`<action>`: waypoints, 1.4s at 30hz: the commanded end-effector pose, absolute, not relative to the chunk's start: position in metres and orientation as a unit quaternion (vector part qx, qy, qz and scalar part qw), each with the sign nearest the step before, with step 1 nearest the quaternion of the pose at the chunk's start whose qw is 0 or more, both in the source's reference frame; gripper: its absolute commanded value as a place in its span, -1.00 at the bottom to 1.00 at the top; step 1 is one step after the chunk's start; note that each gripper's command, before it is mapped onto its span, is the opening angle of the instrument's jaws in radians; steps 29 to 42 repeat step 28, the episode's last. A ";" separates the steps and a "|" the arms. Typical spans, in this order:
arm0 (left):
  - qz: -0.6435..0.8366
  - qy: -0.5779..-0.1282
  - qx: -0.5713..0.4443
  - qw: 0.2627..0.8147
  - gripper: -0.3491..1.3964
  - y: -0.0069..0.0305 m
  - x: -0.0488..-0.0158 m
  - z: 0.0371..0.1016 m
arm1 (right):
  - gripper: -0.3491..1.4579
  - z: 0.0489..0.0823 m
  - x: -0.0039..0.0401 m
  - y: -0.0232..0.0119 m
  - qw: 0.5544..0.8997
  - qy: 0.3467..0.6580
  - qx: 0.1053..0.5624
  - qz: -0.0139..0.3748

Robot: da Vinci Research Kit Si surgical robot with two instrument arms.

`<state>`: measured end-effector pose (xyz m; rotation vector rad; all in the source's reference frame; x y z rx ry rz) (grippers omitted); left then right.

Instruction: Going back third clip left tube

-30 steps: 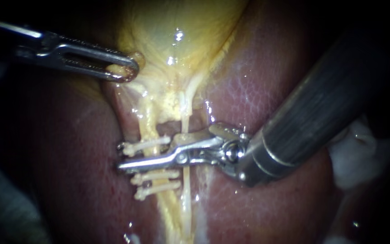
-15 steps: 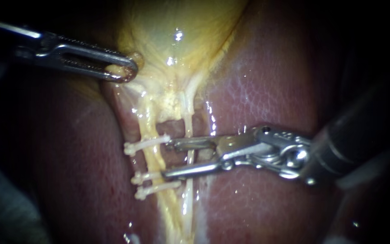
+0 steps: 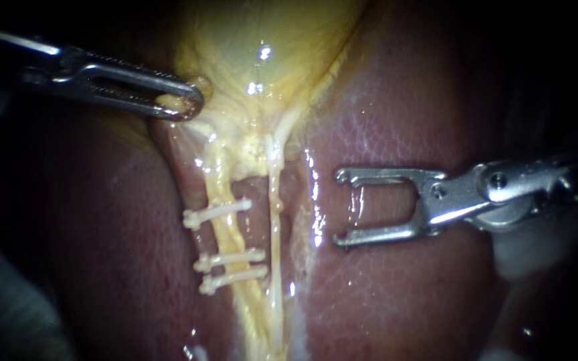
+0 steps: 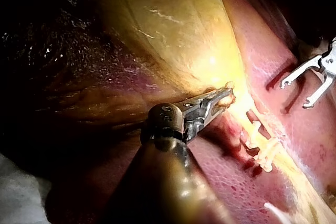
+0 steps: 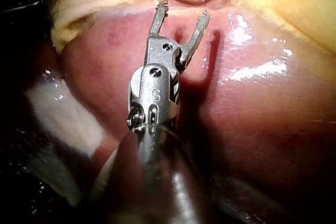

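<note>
The left tube (image 3: 225, 230) is seen running down from the gallbladder (image 3: 262, 40), and 3 clips (image 3: 230, 258) are seen across it: 1 higher up and 2 close together below. No clip is seen on the thin right tube (image 3: 275, 220) just beside it.

The end effector of the right instrument (image 3: 338, 207) is spread wide and nothing is held in it. Its 2 jaws are pointed toward the tubes but are kept apart from them, over the bare liver (image 3: 396, 113) on the far side of the right tube. The end effector of the left instrument (image 3: 192, 103) is pressed together on a small fold at the edge of the gallbladder, so the tubes are held stretched and exposed.

The clipping of the left tube is judged complete, and the step in hand is judged to be the retreat of the empty right instrument from the tubes. For the next move, a straight pull along the line of the shaft is called for, with the hooked tips kept lifted off the wet liver surface and clear of the right tube. The left instrument's hold is best left undisturbed meanwhile.
</note>
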<state>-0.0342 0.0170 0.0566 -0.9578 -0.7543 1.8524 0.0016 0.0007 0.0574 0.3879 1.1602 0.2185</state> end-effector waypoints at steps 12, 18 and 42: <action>0.750 -0.294 -0.388 0.447 -1.00 0.0165 -0.0367 0.0602 | -0.06 0.0574 0.0013 0.0007 0.810 0.548 0.189 0.091; 0.751 -0.295 -0.389 0.444 -1.00 0.0166 -0.0383 0.0626 | -0.06 0.0574 0.0012 0.0007 0.809 0.549 0.191 0.089; 0.751 -0.297 -0.388 0.443 -1.00 0.0166 -0.0383 0.0626 | -0.06 0.0574 0.0011 0.0007 0.807 0.551 0.195 0.087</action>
